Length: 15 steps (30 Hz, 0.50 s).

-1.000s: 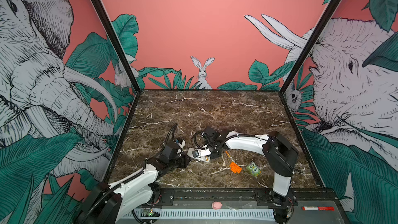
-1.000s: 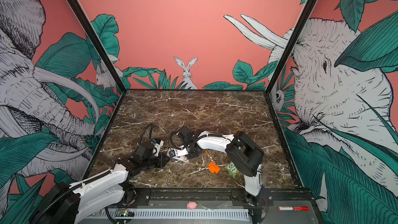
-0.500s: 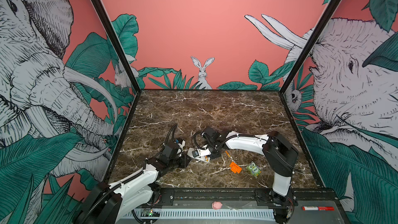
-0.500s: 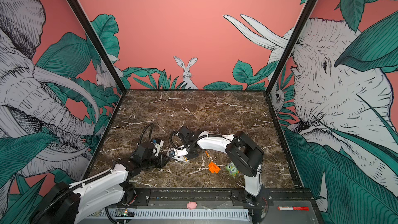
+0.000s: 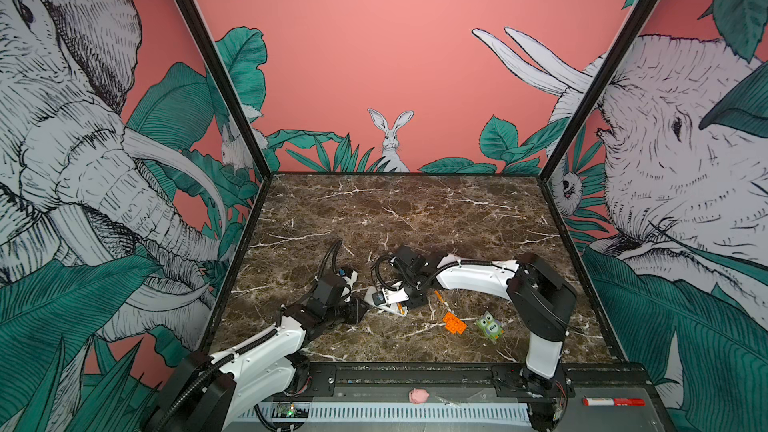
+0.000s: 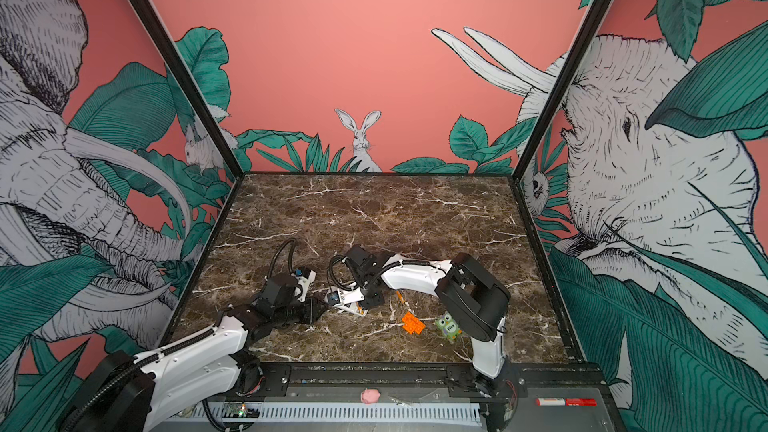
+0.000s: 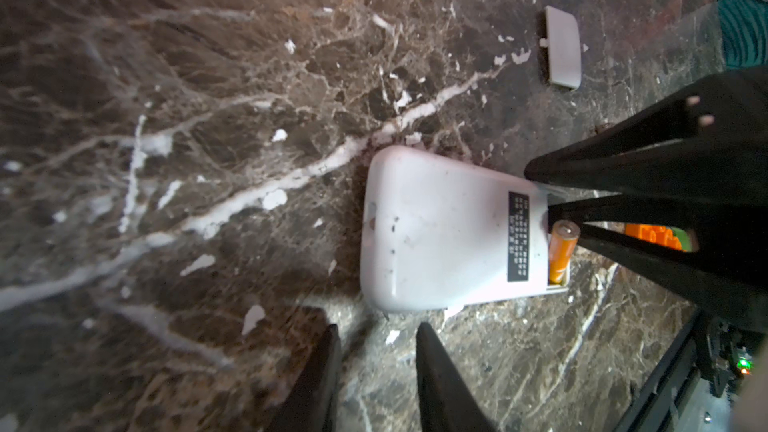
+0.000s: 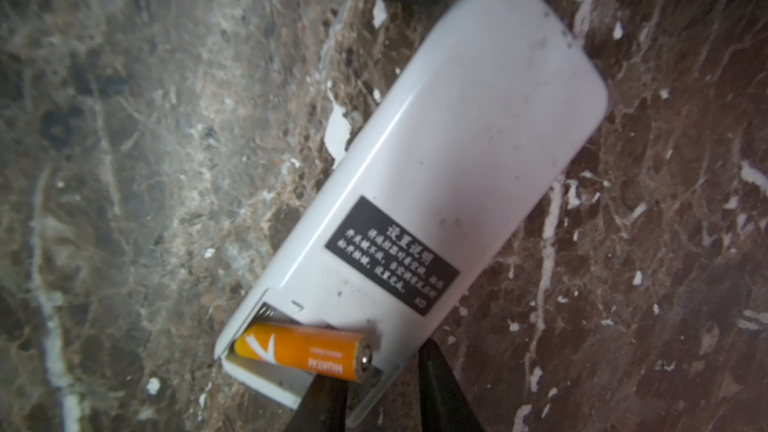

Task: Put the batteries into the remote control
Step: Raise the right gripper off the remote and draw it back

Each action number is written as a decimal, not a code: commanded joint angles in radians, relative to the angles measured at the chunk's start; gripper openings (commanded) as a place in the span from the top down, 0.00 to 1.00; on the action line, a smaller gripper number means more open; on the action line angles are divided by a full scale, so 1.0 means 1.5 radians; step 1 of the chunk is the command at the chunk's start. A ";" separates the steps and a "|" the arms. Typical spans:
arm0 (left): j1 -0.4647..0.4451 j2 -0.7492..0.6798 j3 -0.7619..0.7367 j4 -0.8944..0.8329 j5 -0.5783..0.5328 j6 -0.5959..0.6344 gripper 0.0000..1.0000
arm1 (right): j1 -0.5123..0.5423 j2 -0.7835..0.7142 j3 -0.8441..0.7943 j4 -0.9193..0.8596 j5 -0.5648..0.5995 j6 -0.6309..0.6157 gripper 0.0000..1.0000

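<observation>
One battery [image 8: 303,351] lies tilted in the remote control [image 8: 457,139]; left claw [image 7: 376,326], right claw [image 8: 380,371] apart.

A flat brown marble table [image 5: 415,218] with white veins is holding a few small things near its front. A small oblong white plastic remote control [image 7: 449,234] is lying on it with its plain back facing up. A small flat white plastic cover [image 7: 562,48] is lying apart from it. A thin orange cylinder battery [image 5: 438,296] is lying near the remote. A flat orange studded toy brick [image 5: 454,322] and a small green owl toy [image 5: 489,326] are sitting side by side.
</observation>
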 commanded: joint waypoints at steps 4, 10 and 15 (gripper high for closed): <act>0.002 0.003 -0.011 -0.009 -0.006 -0.003 0.67 | 0.005 -0.017 -0.018 -0.040 -0.017 0.001 0.69; 0.001 0.002 -0.011 -0.009 -0.005 -0.003 0.67 | 0.006 -0.025 -0.019 -0.046 -0.007 0.001 0.62; 0.001 0.001 -0.010 -0.011 -0.006 -0.003 0.67 | 0.005 -0.043 -0.025 -0.039 0.003 0.003 0.60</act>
